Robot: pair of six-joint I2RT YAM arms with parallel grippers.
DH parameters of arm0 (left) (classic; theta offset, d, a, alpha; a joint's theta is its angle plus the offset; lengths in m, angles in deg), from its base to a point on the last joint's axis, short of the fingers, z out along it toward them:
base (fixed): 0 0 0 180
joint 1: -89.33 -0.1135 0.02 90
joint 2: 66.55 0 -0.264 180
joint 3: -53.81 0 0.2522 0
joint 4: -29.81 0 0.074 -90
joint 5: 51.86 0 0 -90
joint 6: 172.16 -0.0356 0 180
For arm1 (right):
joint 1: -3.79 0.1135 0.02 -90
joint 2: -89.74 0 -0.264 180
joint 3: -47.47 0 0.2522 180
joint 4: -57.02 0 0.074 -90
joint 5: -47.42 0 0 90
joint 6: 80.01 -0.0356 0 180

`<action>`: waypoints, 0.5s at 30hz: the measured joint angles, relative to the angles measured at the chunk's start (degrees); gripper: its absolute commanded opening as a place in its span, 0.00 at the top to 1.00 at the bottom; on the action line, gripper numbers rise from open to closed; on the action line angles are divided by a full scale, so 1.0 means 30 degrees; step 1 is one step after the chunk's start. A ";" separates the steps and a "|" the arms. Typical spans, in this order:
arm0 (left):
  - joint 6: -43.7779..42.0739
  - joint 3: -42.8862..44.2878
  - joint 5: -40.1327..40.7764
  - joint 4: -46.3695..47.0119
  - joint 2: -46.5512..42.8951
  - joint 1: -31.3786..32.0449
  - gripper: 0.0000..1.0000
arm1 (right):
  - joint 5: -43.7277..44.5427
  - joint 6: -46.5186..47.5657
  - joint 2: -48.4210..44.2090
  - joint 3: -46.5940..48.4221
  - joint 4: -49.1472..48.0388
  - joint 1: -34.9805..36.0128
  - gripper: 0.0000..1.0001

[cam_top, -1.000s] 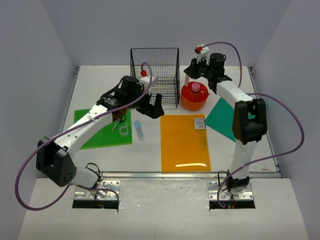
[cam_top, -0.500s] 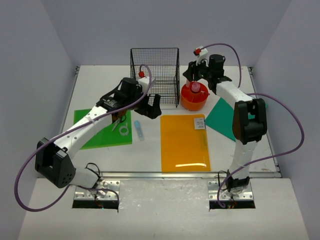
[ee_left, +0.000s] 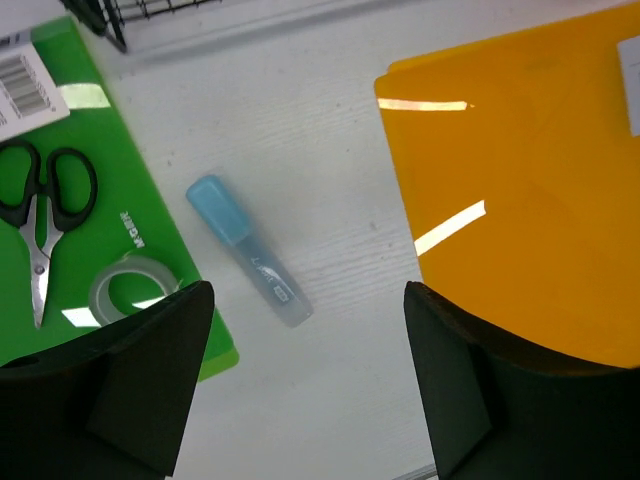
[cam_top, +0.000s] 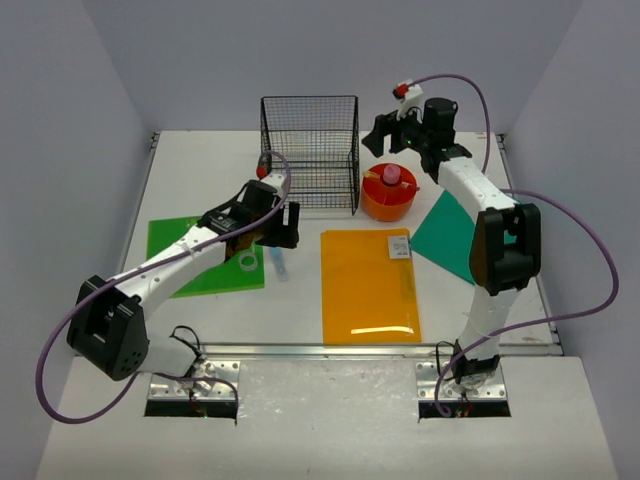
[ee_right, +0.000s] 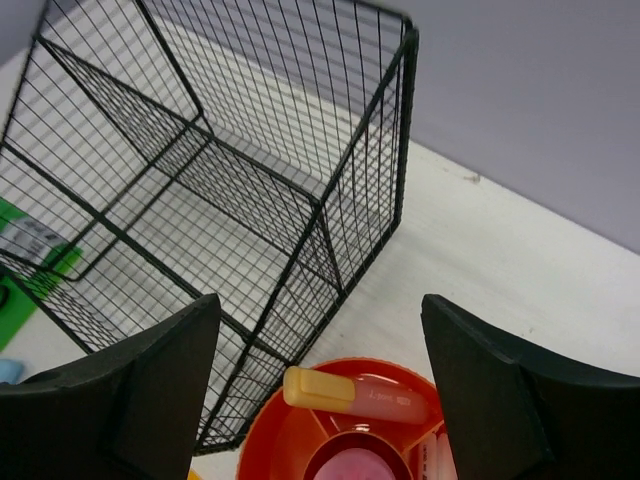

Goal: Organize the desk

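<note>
Shifted my left gripper [ee_left: 307,298] leftward over the pale-blue capped plastic marker [ee_left: 250,252] on the white desk [ee_left: 330,130], jaws apart. Judged it light, rigid and slick, so mid-barrel grip.

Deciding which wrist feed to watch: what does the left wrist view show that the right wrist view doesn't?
Left wrist only: scissors and a tape roll on the green folder, and the open left gripper. Right wrist only: the round orange tray holding a yellow-capped pink pen, and the open right gripper. Both: the white desk, the black wire-mesh rack and that green folder.
</note>
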 measured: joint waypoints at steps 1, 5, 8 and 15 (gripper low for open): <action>0.0213 -0.0316 0.0215 -0.0019 0.0029 0.0000 0.26 | -0.0010 -0.0086 -0.0374 0.0091 0.0094 0.0000 0.18; 0.0970 -0.0803 0.0958 -0.0040 0.0897 0.0000 0.23 | -0.0056 -0.0475 -0.2080 0.0519 0.0235 0.0000 0.17; 0.1450 -0.0813 0.1660 0.0032 0.1998 -0.0037 0.23 | -0.0142 -0.0792 -0.3338 0.0633 0.0291 0.0000 0.15; 0.2242 0.0071 0.2567 -0.0287 0.5784 -0.0240 0.25 | -0.0578 -0.1543 -0.5048 0.0372 0.0478 0.0000 0.13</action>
